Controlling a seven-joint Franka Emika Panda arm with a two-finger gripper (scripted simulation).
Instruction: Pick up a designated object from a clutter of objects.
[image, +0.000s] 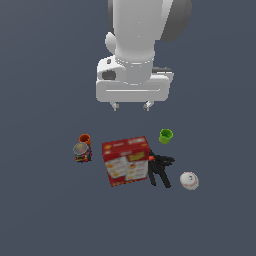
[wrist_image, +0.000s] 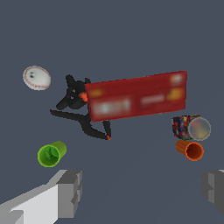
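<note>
The small orange cup (image: 85, 139) (wrist_image: 190, 149) sits at the clutter's edge on the exterior view's left, touching or almost touching the silver-topped can (image: 82, 151) (wrist_image: 192, 127). Beside them lies the red cracker box (image: 127, 161) (wrist_image: 138, 96). My gripper (image: 132, 106) (wrist_image: 140, 192) hangs high above the clutter, open, with nothing between its fingers (wrist_image: 65, 192). It is well apart from the orange cup, which lies off to one side of it.
A green cup (image: 165, 135) (wrist_image: 51, 154), a black pronged tool (image: 160, 170) (wrist_image: 78, 109) and a white baseball (image: 189, 180) (wrist_image: 36, 78) lie on the exterior view's right of the box. All rest on a plain dark grey floor.
</note>
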